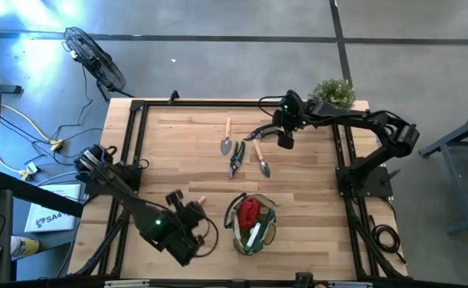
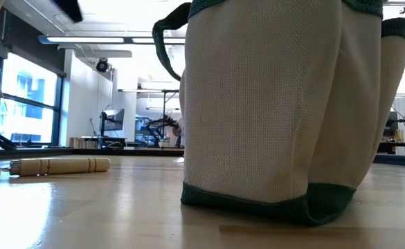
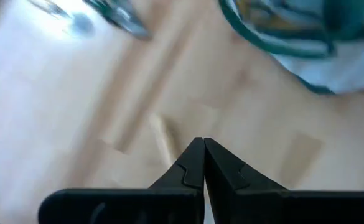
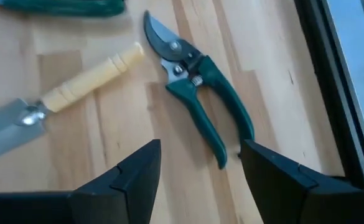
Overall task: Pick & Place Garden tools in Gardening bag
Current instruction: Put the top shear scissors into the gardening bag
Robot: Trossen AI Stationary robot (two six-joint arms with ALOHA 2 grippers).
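Directly ahead of the right hand (image 4: 200, 168), whose fingers are partly open and empty, green-handled pruners (image 4: 197, 87) are seen lying flat on the table (image 1: 178, 160), just beside a wooden-handled trowel (image 4: 63, 96). Near the table's front edge, the left hand (image 3: 203, 162) is pinched fully shut on nothing, beside the gardening bag (image 1: 251, 224), in which a red piece (image 1: 250, 211) is lodged. Only "SA4" can be read on a box (image 1: 48, 218) on the floor. The bag's contents are otherwise hard to make out.

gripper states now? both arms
Left gripper: jaws shut, empty, near the bag.
Right gripper: jaws open, empty, over the pruners.
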